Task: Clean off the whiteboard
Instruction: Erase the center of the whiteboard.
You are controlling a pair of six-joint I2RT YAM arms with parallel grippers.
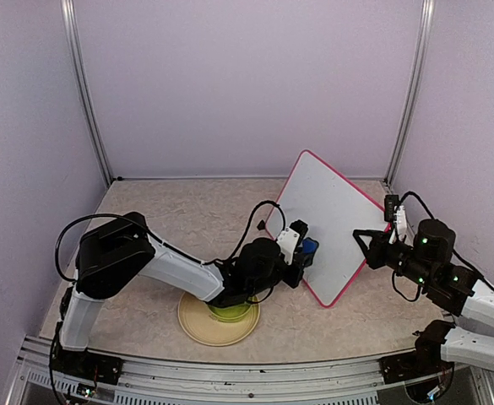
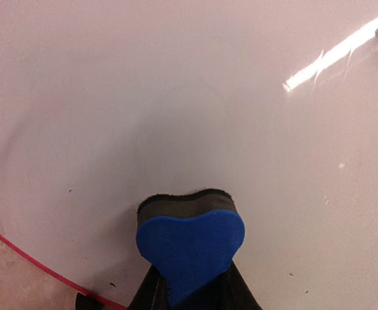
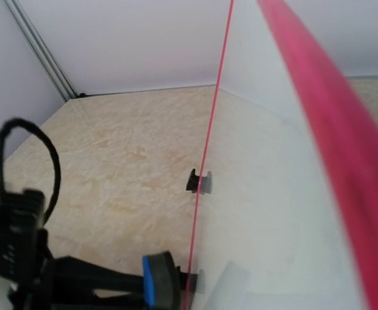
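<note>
Plate [image 1: 194, 326]: green item [image 1: 230, 313], maybe bowl | left end effector [image 1: 304, 253]: clamps eraser [image 2: 190, 248] | right end effector [image 1: 371, 246]: pinches whiteboard [image 1: 331, 215] edge

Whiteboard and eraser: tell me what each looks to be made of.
The whiteboard is a smooth, glossy white panel, likely coated or laminated, going by the bright glare streak; its pink rim looks like moulded plastic. The eraser has a matte blue top, apparently foam, over a dark fuzzy layer, probably felt.
</note>
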